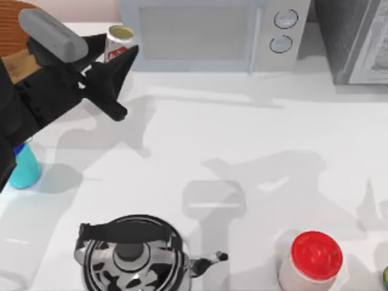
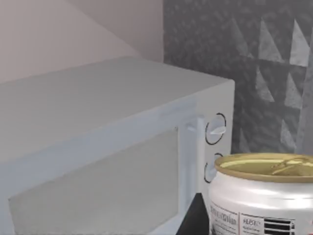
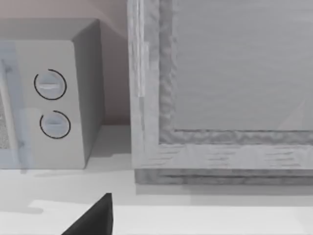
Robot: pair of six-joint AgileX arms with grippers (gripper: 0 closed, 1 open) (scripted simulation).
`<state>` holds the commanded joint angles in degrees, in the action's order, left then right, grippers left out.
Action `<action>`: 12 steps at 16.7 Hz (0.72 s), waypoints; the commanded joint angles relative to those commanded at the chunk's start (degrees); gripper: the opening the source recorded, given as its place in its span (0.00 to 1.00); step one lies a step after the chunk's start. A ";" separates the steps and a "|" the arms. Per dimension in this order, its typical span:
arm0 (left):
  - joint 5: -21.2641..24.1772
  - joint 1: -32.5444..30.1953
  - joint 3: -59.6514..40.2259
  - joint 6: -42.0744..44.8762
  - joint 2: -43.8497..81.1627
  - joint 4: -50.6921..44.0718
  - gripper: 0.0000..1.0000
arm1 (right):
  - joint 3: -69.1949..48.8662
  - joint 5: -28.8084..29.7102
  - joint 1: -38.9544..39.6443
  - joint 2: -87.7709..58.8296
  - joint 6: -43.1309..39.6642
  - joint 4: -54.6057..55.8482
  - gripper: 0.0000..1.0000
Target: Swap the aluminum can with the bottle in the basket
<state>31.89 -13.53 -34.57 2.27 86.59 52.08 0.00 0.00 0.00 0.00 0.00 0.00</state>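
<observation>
Jaws on the left gripper (image 1: 115,60) clamp the aluminum can (image 1: 119,43), one dark finger on each side of it, up at the far left of the table (image 1: 242,133) beside the microwave (image 1: 212,33). Can held upright, gold top showing, white side with a red mark visible between the fingers. Whether the can is touching the table or lifted off it, cannot tell. In the left wrist view the can (image 2: 261,196) sits close up, gold lid and printed white side, with one dark finger (image 2: 195,218) against it and the microwave (image 2: 112,147) behind.

Basket (image 1: 15,36) is at the far left corner, orange-brown, mostly hidden by the left arm; contents cannot be seen. Bottle (image 1: 24,167) stands upright on the table at the left edge, teal, partly covered by the arm, outside the basket and well apart from the can.

Right gripper: a single dark finger tip (image 3: 93,218) shows low in the right wrist view, jaw state cannot be told. That camera faces the microwave's knobs (image 3: 51,105) and a grey cabinet (image 3: 220,88) beside it.

Near edge of the table: chrome kettle (image 1: 130,254) with black handle, red-lidded jar (image 1: 312,260) to its right.
</observation>
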 joint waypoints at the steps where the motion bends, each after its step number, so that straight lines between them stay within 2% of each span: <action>1: 1.05 -0.31 -0.74 0.04 1.98 1.26 0.00 | 0.00 0.00 0.00 0.00 0.00 0.00 1.00; 12: 13.41 -3.50 -8.73 0.14 22.55 13.81 0.00 | 0.00 0.00 0.00 0.00 0.00 0.00 1.00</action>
<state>45.30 -17.02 -43.30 2.41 109.13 65.88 0.00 0.00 0.00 0.00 0.00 0.00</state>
